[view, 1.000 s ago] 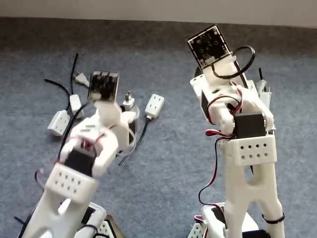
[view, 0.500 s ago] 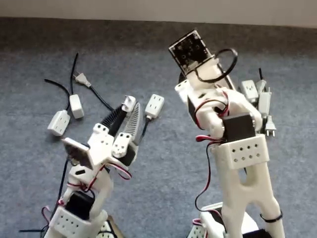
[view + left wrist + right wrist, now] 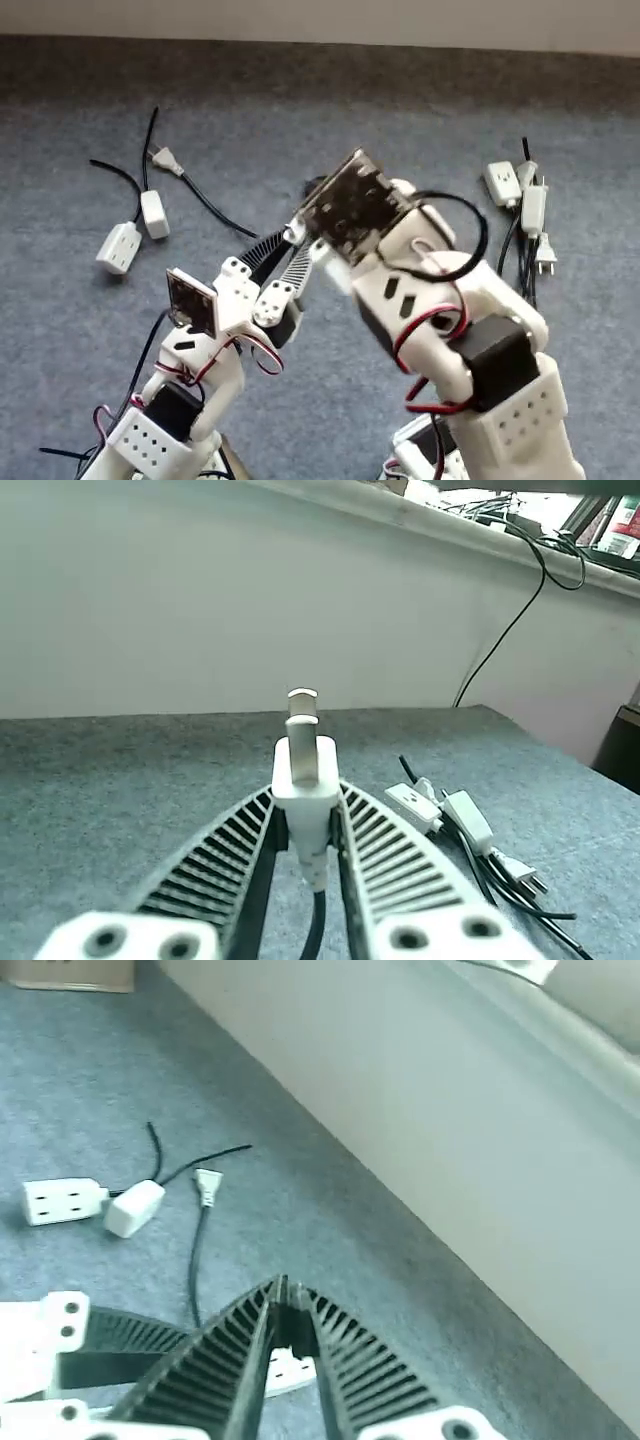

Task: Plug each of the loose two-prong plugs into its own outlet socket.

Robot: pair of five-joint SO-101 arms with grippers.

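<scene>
Left arm's ribbed black pincer (image 3: 306, 815) clamps a white plastic 2-prong plug (image 3: 305, 770) by its body, prongs pointing forward, near the white plastic outlet socket (image 3: 290, 1372). The right arm's matching pincer (image 3: 283, 1295) hangs well above that socket with its tips together. The step likely goes best done slowly: steady the socket, square both prongs to a pair of slots, then push straight. 0.5 s earlier the right arm stood well back from the socket — it has since swung in over it.
</scene>
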